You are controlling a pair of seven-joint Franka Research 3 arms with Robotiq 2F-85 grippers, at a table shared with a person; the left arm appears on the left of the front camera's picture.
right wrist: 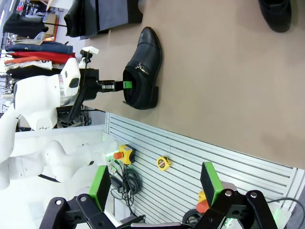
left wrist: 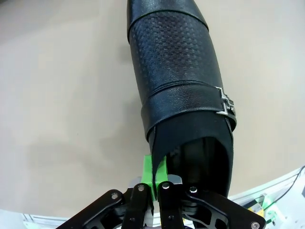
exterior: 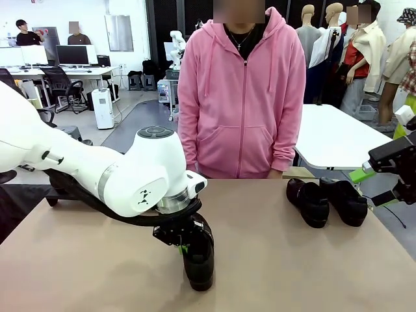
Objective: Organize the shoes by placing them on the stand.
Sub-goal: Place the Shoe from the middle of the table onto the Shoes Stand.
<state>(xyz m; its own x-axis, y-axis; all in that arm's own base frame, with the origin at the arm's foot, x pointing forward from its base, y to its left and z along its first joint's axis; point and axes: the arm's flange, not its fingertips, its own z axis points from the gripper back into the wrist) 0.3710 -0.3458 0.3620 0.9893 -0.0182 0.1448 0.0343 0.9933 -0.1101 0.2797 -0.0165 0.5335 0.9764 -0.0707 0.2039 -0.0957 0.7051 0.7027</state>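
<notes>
Shoe (exterior: pixel 200 266) in left hand (left wrist: pixel 156 175) (near edge)

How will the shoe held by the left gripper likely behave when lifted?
The shoe probably keeps its shape: the upper looks like stiff leather. The left gripper pinches only the thin collar edge, so the toe may sag and the glossy leather could slip. Its flat sole should resist tipping on the table.

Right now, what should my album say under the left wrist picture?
Left gripper pinches the rim of a black shoe on the tan table.
</notes>
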